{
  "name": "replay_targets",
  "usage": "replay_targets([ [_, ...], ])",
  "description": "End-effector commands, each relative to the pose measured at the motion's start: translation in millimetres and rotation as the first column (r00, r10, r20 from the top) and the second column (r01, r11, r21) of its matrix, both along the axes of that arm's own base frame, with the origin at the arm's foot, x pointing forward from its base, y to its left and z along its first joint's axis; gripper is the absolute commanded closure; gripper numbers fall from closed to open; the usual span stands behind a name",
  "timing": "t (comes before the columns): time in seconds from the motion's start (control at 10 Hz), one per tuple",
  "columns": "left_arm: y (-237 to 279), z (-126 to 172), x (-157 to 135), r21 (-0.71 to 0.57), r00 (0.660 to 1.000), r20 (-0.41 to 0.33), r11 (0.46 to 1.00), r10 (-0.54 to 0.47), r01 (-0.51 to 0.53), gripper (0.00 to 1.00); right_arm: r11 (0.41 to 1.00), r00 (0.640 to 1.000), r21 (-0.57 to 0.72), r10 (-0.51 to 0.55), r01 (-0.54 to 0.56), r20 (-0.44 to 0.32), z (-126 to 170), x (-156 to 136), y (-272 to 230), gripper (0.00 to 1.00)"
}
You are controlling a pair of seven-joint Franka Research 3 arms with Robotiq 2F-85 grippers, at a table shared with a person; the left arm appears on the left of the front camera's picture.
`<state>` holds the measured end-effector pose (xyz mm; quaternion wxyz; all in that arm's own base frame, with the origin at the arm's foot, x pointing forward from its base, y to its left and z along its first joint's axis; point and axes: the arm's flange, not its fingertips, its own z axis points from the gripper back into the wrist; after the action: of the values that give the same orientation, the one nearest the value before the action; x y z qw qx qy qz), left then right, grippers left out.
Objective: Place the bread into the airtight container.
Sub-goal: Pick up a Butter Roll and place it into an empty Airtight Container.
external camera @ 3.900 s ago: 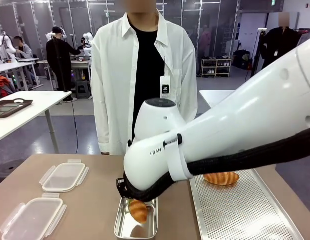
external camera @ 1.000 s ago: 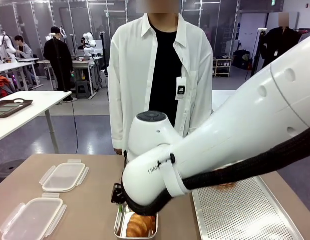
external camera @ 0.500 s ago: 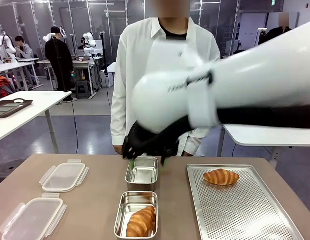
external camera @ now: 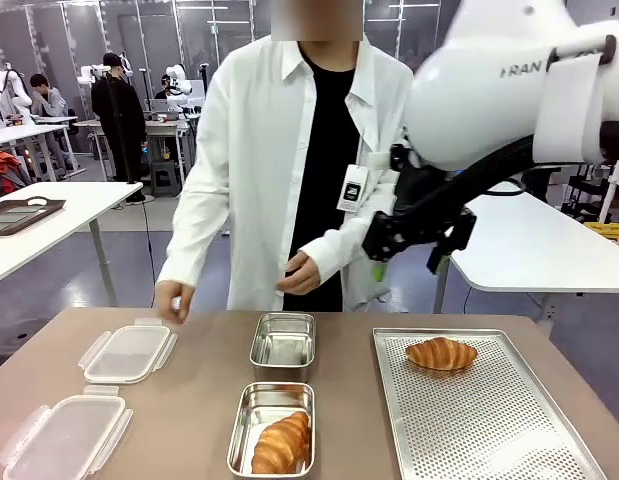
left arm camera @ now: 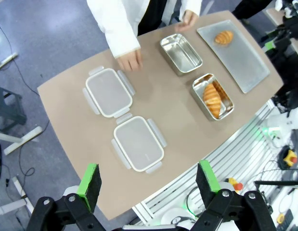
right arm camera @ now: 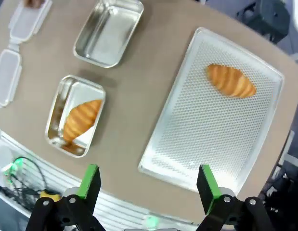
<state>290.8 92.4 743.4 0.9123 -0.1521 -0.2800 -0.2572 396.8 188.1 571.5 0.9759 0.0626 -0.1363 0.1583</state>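
**Bread transfer about half done: one croissant boxed, one waiting on the tray.**

In the lower centre of the front view, a golden-brown croissant (external camera: 281,443) lies inside the nearer rectangular stainless-steel container (external camera: 239,425). A matching steel container (external camera: 283,341) just above it in the frame is empty. A second croissant (external camera: 441,352) sits at the upper end of the perforated metal tray (external camera: 489,430) on the right. Two translucent white plastic lids (external camera: 127,351) lie at the lower left, apart from both containers, and the person's hand (external camera: 172,300) is at the far edge of the upper one. The right gripper (external camera: 406,262) hangs high above the tray, its green-padded jaws spread and holding nothing. In its own wrist view the left gripper (left arm camera: 148,177) is likewise parted and empty, far above the brown table (left arm camera: 81,159). By this reading, the second croissant and possibly the lids are yet to be handled.
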Motion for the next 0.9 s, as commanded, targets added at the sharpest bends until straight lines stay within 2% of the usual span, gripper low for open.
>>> replay_targets([
  [0.0,0.8,2.2,-0.4,0.016,1.000,0.004,1.000,-0.014,0.014,0.00,0.992,0.992,0.037,0.118,-0.119,0.039,-13.4,35.7,-23.0,0.00],
  [0.1,0.8,2.2,-0.4,0.016,1.000,0.004,1.000,-0.014,0.014,0.00,0.985,0.985,0.003,0.172,-0.172,0.016,-17.3,55.9,-41.2,0.00],
  [0.3,0.8,2.2,-0.4,0.016,1.000,0.004,1.000,-0.014,0.014,0.00,0.961,0.956,0.010,0.276,-0.276,-0.101,-39.9,86.4,-58.9,0.00],
  [0.4,0.8,2.2,-0.4,0.016,1.000,0.004,1.000,-0.014,0.014,0.00,0.956,0.949,0.042,0.293,-0.290,-0.113,-46.7,96.2,-65.2,0.00],
  [0.5,0.8,2.2,-0.4,0.016,1.000,0.004,1.000,-0.014,0.014,0.00,0.943,0.947,0.145,0.312,-0.299,-0.076,-34.5,88.3,-85.9,0.00],
  [0.6,0.8,2.2,-0.4,0.016,1.000,0.004,1.000,-0.014,0.014,0.00,0.909,0.951,0.287,0.309,-0.303,0.023,-13.5,64.1,-128.2,0.00],
  [0.7,0.8,2.2,-0.4,0.016,1.000,0.004,1.000,-0.014,0.014,0.00,0.866,0.960,0.414,0.254,-0.280,0.116,2.8,43.1,-181.1,0.00],
  [0.8,0.8,2.2,-0.4,0.016,1.000,0.004,1.000,-0.014,0.014,0.00,0.820,0.970,0.524,0.149,-0.229,0.191,11.3,18.1,-244.0,0.00],
])
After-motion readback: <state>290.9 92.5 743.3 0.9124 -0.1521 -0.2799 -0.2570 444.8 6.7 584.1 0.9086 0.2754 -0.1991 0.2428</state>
